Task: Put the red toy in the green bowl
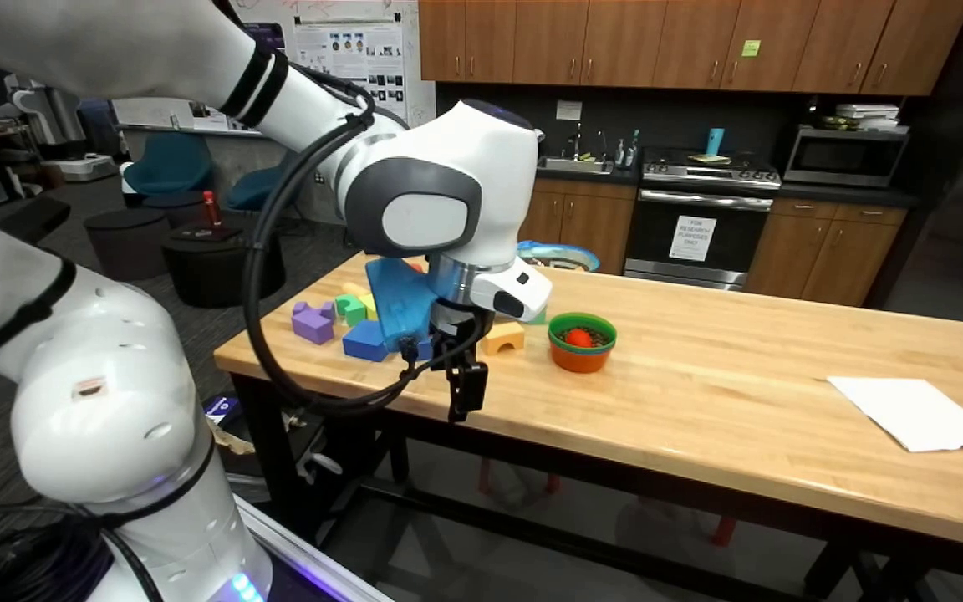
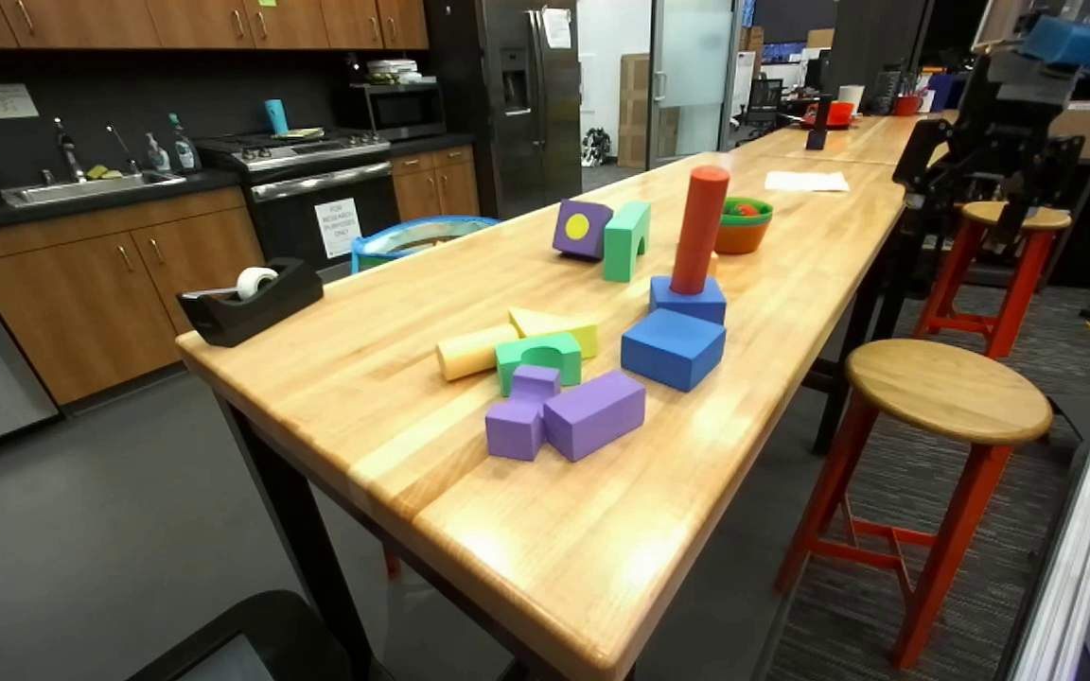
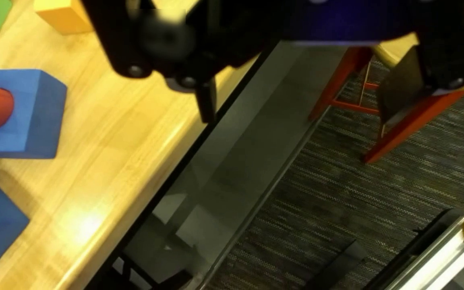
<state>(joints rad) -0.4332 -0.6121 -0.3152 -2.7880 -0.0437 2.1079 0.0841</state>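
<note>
The red toy (image 1: 578, 338) is small, round and bright red. It lies inside the green bowl (image 1: 569, 320), whose inside looks dark and speckled around it. The green bowl sits in an orange bowl (image 1: 579, 362) on the table. In an exterior view the red toy (image 2: 746, 209) also shows just above the rim of the green bowl (image 2: 753, 219). My gripper (image 1: 466, 400) hangs near the table's front edge, apart from the bowls. In the wrist view my gripper (image 3: 298, 110) has its fingers wide apart with nothing between them. Toy and bowl are out of the wrist view.
A tall red cylinder (image 2: 699, 227) stands on a blue block (image 2: 687, 301), close to the bowls. Another blue block (image 2: 673, 348), purple blocks (image 2: 594, 414) and green and yellow pieces lie nearby. A white paper (image 1: 920, 412) lies farther along the table. Stools (image 2: 947, 392) stand beside it.
</note>
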